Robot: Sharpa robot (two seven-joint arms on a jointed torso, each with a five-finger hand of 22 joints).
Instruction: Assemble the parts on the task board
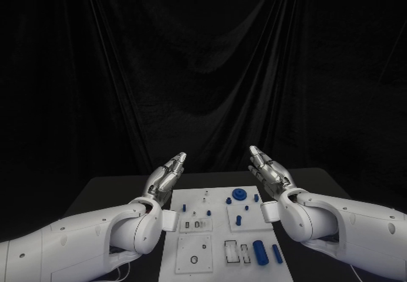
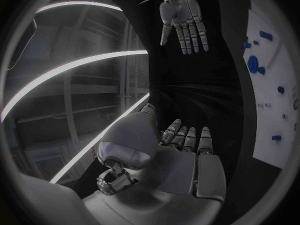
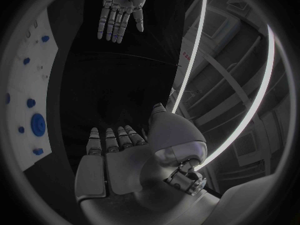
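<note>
The white task board [image 1: 219, 235] lies on the black table between my two arms. Blue parts sit on it: a round gear-like piece [image 1: 240, 194], small pegs [image 1: 238, 220] and two larger cylinders [image 1: 259, 248] near the front right. My left hand [image 1: 166, 175] is raised above the board's far left corner, fingers straight and apart, holding nothing. My right hand [image 1: 268, 167] is raised the same way above the far right corner, also holding nothing. The left wrist view shows my left hand [image 2: 181, 150] flat, with the right hand [image 2: 182, 17] opposite and the board [image 2: 275, 85] at the side.
The black table [image 1: 110, 188] reaches past the board on both sides, with a black curtain behind it. The board carries rectangular slots [image 1: 232, 251] and a round hole [image 1: 194, 259] near its front.
</note>
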